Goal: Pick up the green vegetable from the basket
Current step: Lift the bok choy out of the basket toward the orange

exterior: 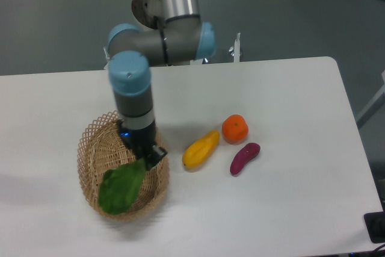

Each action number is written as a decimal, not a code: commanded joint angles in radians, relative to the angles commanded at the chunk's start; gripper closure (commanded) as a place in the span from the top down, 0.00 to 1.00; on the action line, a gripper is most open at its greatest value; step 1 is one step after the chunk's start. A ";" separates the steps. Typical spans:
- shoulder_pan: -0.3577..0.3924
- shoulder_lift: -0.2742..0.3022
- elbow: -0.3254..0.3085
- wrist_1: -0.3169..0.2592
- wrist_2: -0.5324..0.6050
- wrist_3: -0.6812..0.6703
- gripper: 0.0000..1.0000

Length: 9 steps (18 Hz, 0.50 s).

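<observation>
Lifting straight up, with the gripper (146, 156) clenched on the stem end of the green vegetable (122, 188) hanging over the basket (90, 148), should avoid snagging the woven rim.

No readable text, labels, brand marks, numbers or signs anywhere in view. Checked the arm housings, the basket (96, 148), the produce and the surface (289, 94): all plain, no lettering. Small fittings at the far edge of the surface are too small to tell whether they carry any marking.
</observation>
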 joint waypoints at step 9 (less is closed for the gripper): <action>0.248 0.057 0.037 -0.156 -0.025 0.297 0.37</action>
